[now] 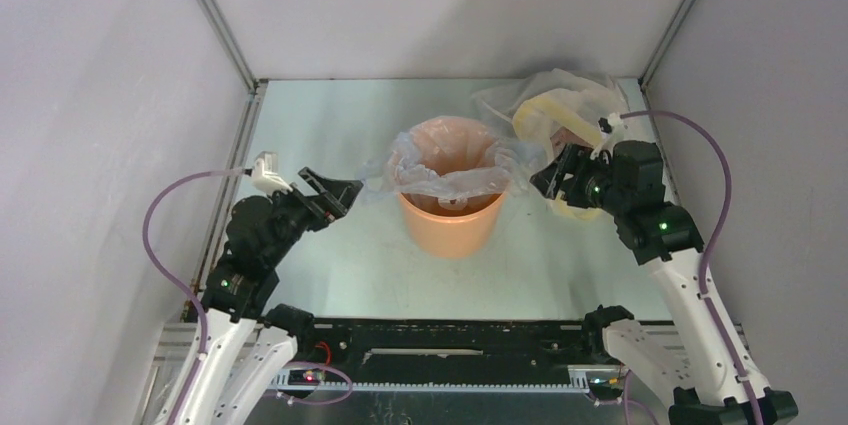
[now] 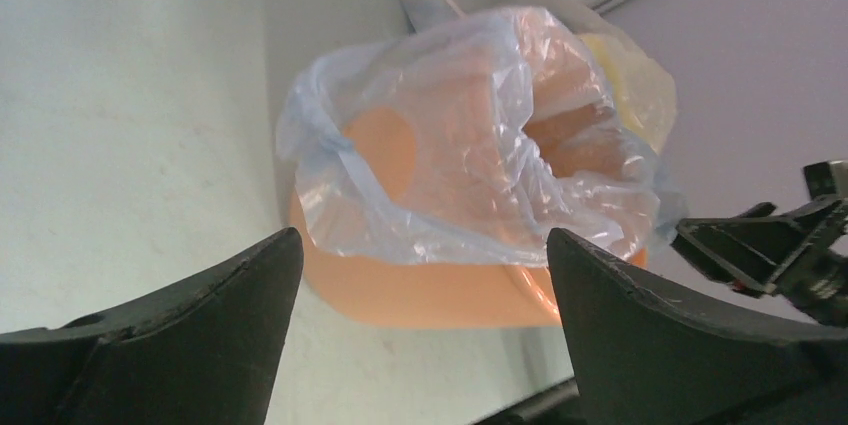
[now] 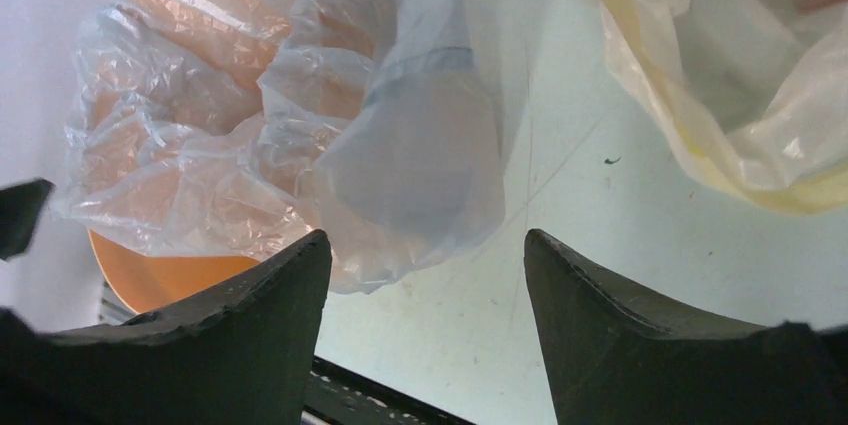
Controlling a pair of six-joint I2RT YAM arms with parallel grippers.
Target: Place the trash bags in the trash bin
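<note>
Where the table (image 1: pixel 330 125) has its middle, item one: bin (image 1: pixel 450 230), orange, round, upright, mouth open

Item two: bag (image 1: pixel 450 173), thin pale film, wrinkled. It sits in the bin's mouth with its edge folded out over the rim at the sides, but not at the front, where it lies across the mouth. Loose flaps spill outside the rim on both sides, and the one on the right hangs down the bin's outer wall toward the table. The middle of the film sags into the bin.

Item three: left gripper (image 1: pixel 340 190), left of the bin and aimed at it. Fingers spread wide, nothing between them, clear of bag and bin.

Item four: right gripper (image 1: pixel 548 180), right of the bin and aimed at the hanging flap. Fingers apart, nothing between them, near the film but not touching it.

Item five: bundle (image 1: pixel 560 110), bulky clear-and-yellow plastic, in the far right corner of the table, just behind the right gripper, apart from the bin
</note>
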